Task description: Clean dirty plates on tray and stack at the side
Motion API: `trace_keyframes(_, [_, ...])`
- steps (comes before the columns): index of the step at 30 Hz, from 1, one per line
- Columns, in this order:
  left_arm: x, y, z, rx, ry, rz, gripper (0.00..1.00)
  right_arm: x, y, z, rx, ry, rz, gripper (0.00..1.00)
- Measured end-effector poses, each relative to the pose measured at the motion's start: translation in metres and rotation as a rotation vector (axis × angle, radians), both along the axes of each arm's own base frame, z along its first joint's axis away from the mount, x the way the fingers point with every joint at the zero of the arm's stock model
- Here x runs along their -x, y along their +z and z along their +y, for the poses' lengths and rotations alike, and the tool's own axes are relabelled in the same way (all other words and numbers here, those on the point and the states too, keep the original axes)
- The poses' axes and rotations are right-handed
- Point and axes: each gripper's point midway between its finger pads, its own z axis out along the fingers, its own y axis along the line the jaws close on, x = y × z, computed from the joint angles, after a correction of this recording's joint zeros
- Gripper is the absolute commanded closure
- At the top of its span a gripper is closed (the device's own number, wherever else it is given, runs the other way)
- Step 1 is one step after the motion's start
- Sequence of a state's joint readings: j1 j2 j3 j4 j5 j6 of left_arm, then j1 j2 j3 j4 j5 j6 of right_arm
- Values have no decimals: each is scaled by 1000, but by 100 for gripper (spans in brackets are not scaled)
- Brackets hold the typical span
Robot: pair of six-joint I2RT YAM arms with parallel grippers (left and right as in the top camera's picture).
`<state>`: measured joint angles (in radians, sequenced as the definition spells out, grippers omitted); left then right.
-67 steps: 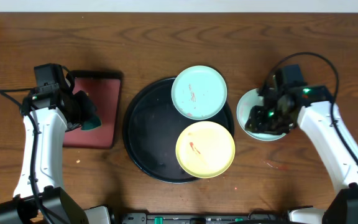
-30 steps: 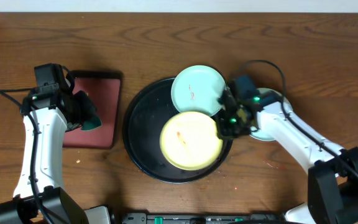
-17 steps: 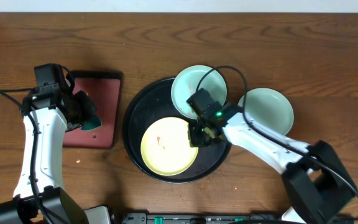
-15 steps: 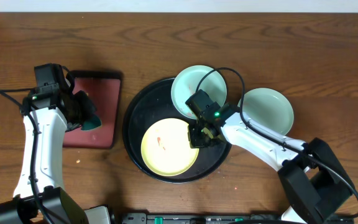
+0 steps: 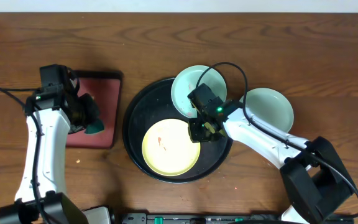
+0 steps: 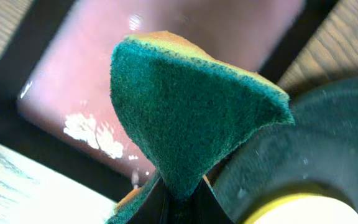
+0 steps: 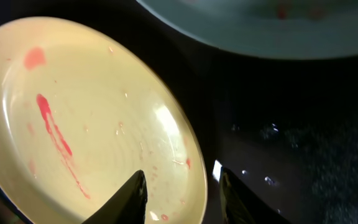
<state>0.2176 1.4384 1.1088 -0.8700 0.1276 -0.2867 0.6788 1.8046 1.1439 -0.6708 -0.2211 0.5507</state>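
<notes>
Reaching in from the right, the right arm bends low over the black tray (image 5: 134, 118). The right gripper (image 7: 182, 186) stands parted astride the rim of the yellow plate (image 5: 166, 149), holding nothing. One green plate (image 5: 188, 86) overlaps the tray's far edge, and another green plate (image 5: 271, 111) sits on the table. The left gripper (image 5: 87, 119) pinches a sponge (image 6: 185, 118) over the red tray (image 5: 101, 90).

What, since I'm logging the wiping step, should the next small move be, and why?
Probably the left gripper should carry its green sponge from above the red tray over to the yellow plate. That plate lies flat on the black tray with a red smear showing, and the right gripper stands open at its rim.
</notes>
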Motion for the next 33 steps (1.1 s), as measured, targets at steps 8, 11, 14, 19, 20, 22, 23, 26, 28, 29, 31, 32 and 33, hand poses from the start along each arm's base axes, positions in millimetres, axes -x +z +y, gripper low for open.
trace_keyframes(8, [5, 7, -45, 10, -121, 15, 93, 4, -25, 2, 20, 47, 104, 98])
trace_keyframes(11, [5, 7, -60, 17, -144, 16, 93, 4, -25, 1, 21, 49, 109, 99])
trace_keyframes(14, [5, 7, -75, 24, -170, 16, 93, 4, -25, 1, 21, 48, 111, 99])
trace_keyframes(19, [1, 7, -102, 39, -206, -1, 93, 5, -24, 0, 27, 30, 119, 99])
trace_keyframes(20, [1, 6, -106, 42, -211, -1, 93, 5, -24, 0, 28, 26, 120, 99])
trace_keyframes(22, [3, -1, -116, 48, -220, 15, 93, 5, -24, 0, 28, 23, 120, 99])
trace_keyframes(23, [6, -6, -120, 50, -224, 32, 92, 5, -24, 0, 28, 22, 120, 99])
trace_keyframes(26, [16, -24, -134, 51, -246, 95, 93, 5, -24, 0, 28, 22, 120, 99])
trace_keyframes(28, [23, -32, -144, 48, -267, 130, 93, 5, -24, 0, 28, 22, 120, 99])
trace_keyframes(29, [27, -36, -149, 48, -276, 141, 92, 5, -24, 0, 28, 22, 120, 99])
trace_keyframes(31, [34, -41, -158, 48, -287, 160, 93, 5, -24, 0, 28, 22, 120, 99])
trace_keyframes(32, [40, -45, -163, 48, -294, 173, 93, 5, -24, 0, 28, 22, 120, 99])
trace_keyframes(33, [44, -47, -166, 47, -300, 179, 93, 5, -24, 0, 28, 22, 120, 99])
